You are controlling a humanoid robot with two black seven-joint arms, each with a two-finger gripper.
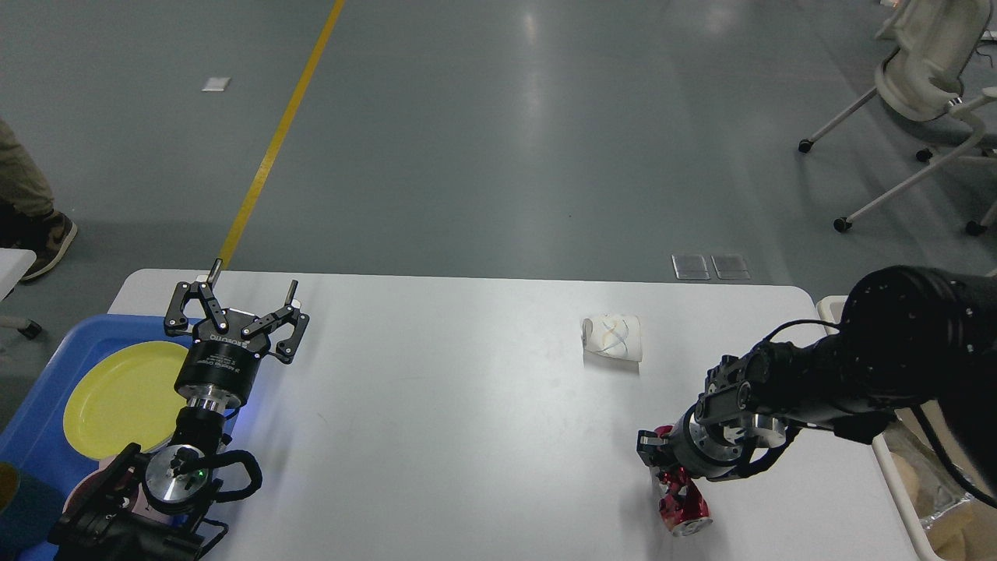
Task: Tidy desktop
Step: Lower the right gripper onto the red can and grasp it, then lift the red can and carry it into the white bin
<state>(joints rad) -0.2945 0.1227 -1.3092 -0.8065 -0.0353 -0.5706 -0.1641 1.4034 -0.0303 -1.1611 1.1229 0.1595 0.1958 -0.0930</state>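
Note:
The white desktop fills the lower half of the head view. A crushed red can lies tilted near its front right. My right gripper points down and left onto the can's upper end, and its dark fingers seem closed around it. A crumpled white paper cup lies on its side further back, apart from the gripper. My left gripper is open and empty, fingers spread, above the desktop's left side beside the blue tray.
The blue tray holds a yellow plate at the desktop's left edge. A beige bin stands past the right edge. A white office chair is far right on the floor. A person's shoe is at far left.

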